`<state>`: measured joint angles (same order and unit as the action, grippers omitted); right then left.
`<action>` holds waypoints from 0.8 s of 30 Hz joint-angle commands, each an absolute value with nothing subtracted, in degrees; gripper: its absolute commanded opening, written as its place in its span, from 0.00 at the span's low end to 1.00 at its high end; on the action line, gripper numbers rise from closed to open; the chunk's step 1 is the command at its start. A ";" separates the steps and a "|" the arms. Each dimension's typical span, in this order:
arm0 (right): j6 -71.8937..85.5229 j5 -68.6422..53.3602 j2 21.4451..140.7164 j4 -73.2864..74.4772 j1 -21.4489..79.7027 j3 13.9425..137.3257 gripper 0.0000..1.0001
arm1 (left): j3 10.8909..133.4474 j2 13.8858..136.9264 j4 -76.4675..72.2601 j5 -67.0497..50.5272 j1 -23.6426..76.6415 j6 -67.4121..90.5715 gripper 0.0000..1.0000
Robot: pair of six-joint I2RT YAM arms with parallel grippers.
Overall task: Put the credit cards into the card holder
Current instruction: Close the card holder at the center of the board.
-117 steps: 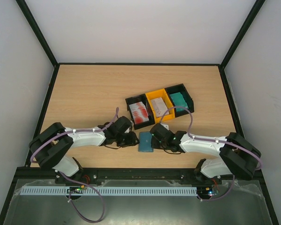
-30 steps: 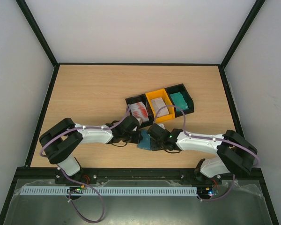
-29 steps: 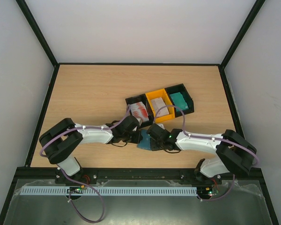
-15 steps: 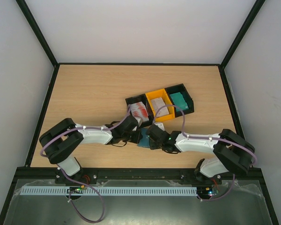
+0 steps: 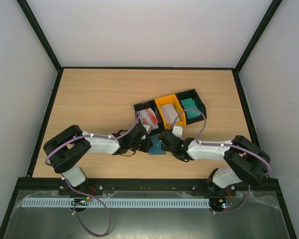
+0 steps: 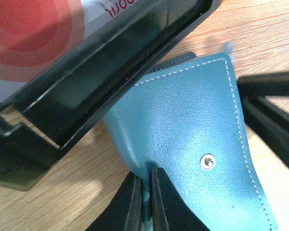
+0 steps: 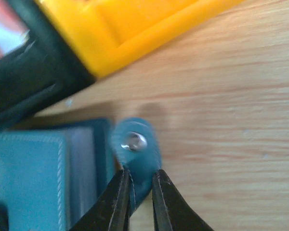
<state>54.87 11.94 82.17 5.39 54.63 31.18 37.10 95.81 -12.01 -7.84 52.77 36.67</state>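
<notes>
Closing my right gripper (image 7: pixel 139 177) onto the clasp tab (image 7: pixel 145 158), left gripper (image 6: pixel 144 177) clamping the card holder (image 6: pixel 192 120), I could unfold it

A robotics lab test cell: plain white wall panels (image 5: pixel 149 30) in a black frame (image 5: pixel 40 34) enclose a wood-grain surface (image 5: pixel 94 99) (slotted cable duct (image 5: pixel 114 203) along the near rail), with the left arm (image 5: pixel 100 144) and right arm (image 5: pixel 209 149) bolted on.

Black bin (image 6: pixel 111 82): just ahead of my left gripper (image 6: pixel 143 186), to its left;
Yellow bin (image 7: pixel 135 24): ahead of my right gripper (image 7: pixel 138 185);
Second black bin (image 5: pixel 201 105): beyond it, adjoining;
Table (image 5: pixel 99 99): pale wood beneath.
</notes>
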 commanded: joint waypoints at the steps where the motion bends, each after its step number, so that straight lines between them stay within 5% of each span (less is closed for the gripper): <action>1: 60.62 20.22 80.62 7.59 50.34 30.56 0.13 | 31.78 102.42 7.28 -7.66 54.58 35.26 0.03; 8: 62.52 20.38 74.87 15.31 49.59 30.86 0.17 | 32.62 101.52 7.09 -9.52 54.60 35.65 0.02; 12: 57.17 13.09 71.36 15.40 49.61 31.16 0.34 | 34.42 99.35 6.65 -11.54 54.59 36.83 0.05; 16: 53.55 6.22 69.80 15.48 49.61 32.39 0.47 | 36.63 97.24 6.02 -14.07 54.58 38.37 0.18; 24: 52.10 6.48 74.22 18.22 49.56 36.66 0.47 | 38.71 95.39 5.62 -14.95 54.58 40.35 0.39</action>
<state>53.76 6.04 71.72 14.74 49.71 33.69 40.32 94.17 -5.37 -13.34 53.89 39.27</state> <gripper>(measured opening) 0.476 0.375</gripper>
